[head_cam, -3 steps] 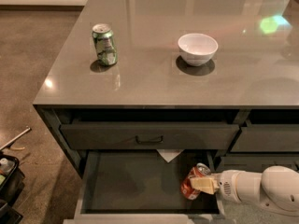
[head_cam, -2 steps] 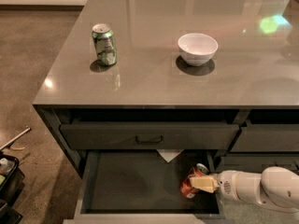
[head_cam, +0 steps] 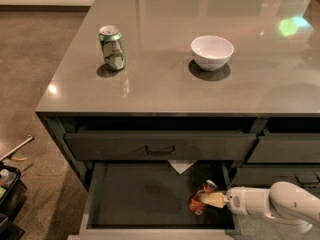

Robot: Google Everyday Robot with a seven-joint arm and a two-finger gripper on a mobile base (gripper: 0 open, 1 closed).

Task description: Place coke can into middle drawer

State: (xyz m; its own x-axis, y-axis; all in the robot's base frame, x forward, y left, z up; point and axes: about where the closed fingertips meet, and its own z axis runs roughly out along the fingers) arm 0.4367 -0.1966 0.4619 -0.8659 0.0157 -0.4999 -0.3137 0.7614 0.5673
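The coke can (head_cam: pixel 196 204), red with a silver top, is tilted inside the open middle drawer (head_cam: pixel 140 194), near its right wall and low over the dark floor. My gripper (head_cam: pixel 212 199) reaches in from the right on a white arm, its pale fingers closed on the can's upper side. Whether the can's bottom touches the drawer floor I cannot tell.
A green-and-silver can (head_cam: pixel 112 47) and a white bowl (head_cam: pixel 212 51) stand on the grey counter (head_cam: pixel 200 91). The top drawer with a black handle (head_cam: pixel 160 149) is closed above. A white paper corner (head_cam: pixel 182 166) shows at the drawer's back. Dark equipment (head_cam: pixel 7 189) sits on the floor at left.
The can and my gripper have shifted slightly left and down inside the drawer. Nothing on the counter has moved.
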